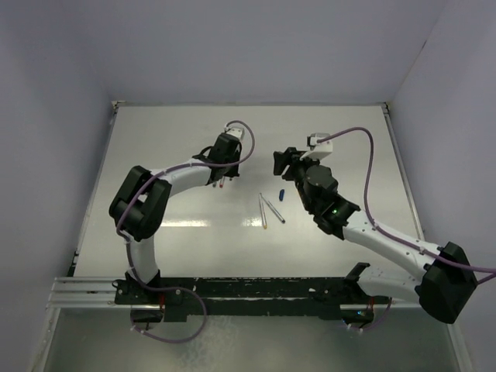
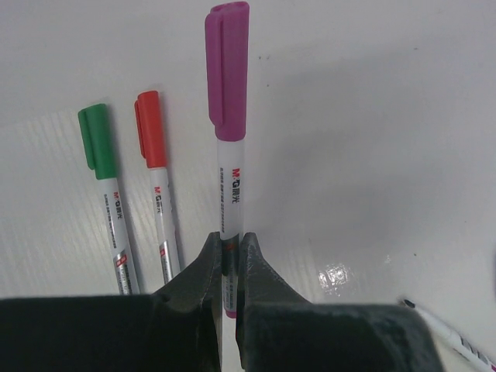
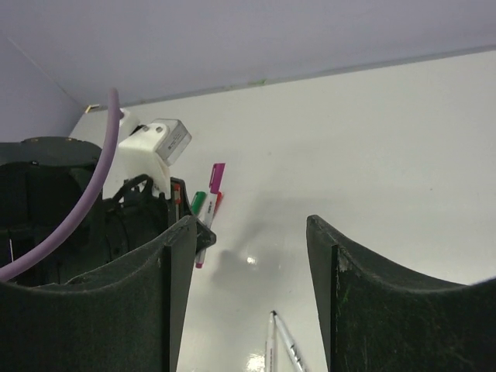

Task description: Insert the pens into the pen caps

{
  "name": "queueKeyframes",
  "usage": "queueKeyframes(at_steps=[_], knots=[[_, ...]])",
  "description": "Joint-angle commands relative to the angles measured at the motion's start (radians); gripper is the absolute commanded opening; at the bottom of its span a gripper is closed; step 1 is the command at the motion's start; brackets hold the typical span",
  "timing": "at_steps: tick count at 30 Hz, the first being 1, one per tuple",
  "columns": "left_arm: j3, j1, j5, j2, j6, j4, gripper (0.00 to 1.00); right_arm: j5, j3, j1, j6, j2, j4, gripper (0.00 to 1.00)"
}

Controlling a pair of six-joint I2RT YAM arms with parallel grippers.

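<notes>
Desk [image 1: 167,143]: a pale, glossy surface that carried the loose pens beneath both arms' working ends.
Green-capped pen [image 2: 112,205]: lay flat on the desk, furthest left in the left wrist view, cap end pointing away from the camera, its cap fully seated.
Red-capped pen [image 2: 160,209]: lay just beside the green-capped pen on its right, roughly parallel to it and likewise capped.
Purple-capped pen [image 2: 231,186]: sat to the right of the red one, its barrel running back between the dark fingers, purple cap at the far end. Whether it touched the desk could not be told.
Left end effector [image 2: 229,244]: jaws drawn together and clamped on the white barrel of the purple-capped pen, near the end opposite the cap. In the top view it hung over the left-centre of the desk, right at the group of capped pens.
Bare pens [image 1: 267,209]: two uncapped silvery sticks lay close together near the middle of the desk, meeting at their far ends and spreading slightly towards the arm bases, between the two arms and touched by neither.
Blue cap [image 1: 283,193]: a tiny blue piece lying loose on the desk just right of the bare pens' far ends.
Right end effector [image 3: 249,225]: jaws stood well apart with nothing between them, only desk and the bare pens showing in the gap. It hung above the desk near the blue cap, facing the left end effector.
</notes>
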Motion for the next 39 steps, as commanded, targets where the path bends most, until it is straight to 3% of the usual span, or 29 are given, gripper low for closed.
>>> queueKeyframes(at_steps=[1,20,28,31,35,39], knots=[[0.06,-0.001,-0.058,0.04,0.013,-0.037,0.05,0.012,0.02,-0.002,0.005,0.015,-0.008,0.61],[0.104,0.0,-0.058,0.104,-0.025,-0.085,0.2,-0.08,0.074,-0.002,0.063,0.155,-0.216,0.61],[0.103,0.0,-0.052,0.09,-0.027,-0.095,0.22,-0.138,0.086,0.0,0.086,0.245,-0.261,0.6],[0.098,0.0,-0.049,0.076,-0.029,-0.092,0.22,-0.146,0.091,0.0,0.084,0.274,-0.268,0.57],[0.085,0.0,-0.046,0.036,-0.029,-0.083,0.23,-0.173,0.092,0.0,0.089,0.298,-0.287,0.44],[0.083,-0.001,-0.034,-0.016,-0.024,-0.08,0.27,-0.205,0.086,0.001,0.083,0.316,-0.297,0.41]])
